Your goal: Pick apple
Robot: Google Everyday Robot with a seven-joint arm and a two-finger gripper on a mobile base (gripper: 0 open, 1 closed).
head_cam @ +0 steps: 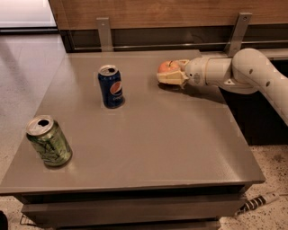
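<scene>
The apple is at the far side of the counter, near the back edge and a bit to the right of the middle. It is red and orange with a yellow patch. The end effector is right at the apple, with its pale yellow parts hugging the apple's front and its right side. I cannot tell if the end effector is squeezing the apple or is only close around it. I also cannot tell if the apple is resting on the counter or is just above it, but there is a dark shadow under both. The white arm comes in from the right, low over the back right corner of the counter. A blue soda can stands upright to the left of the apple, well apart from it. A green soda can is near the front left corner, standing upright, with its open top showing. Behind the counter is a brown wooden wall with two gray metal brackets. A striped cable lies on the floor by the front right corner.
</scene>
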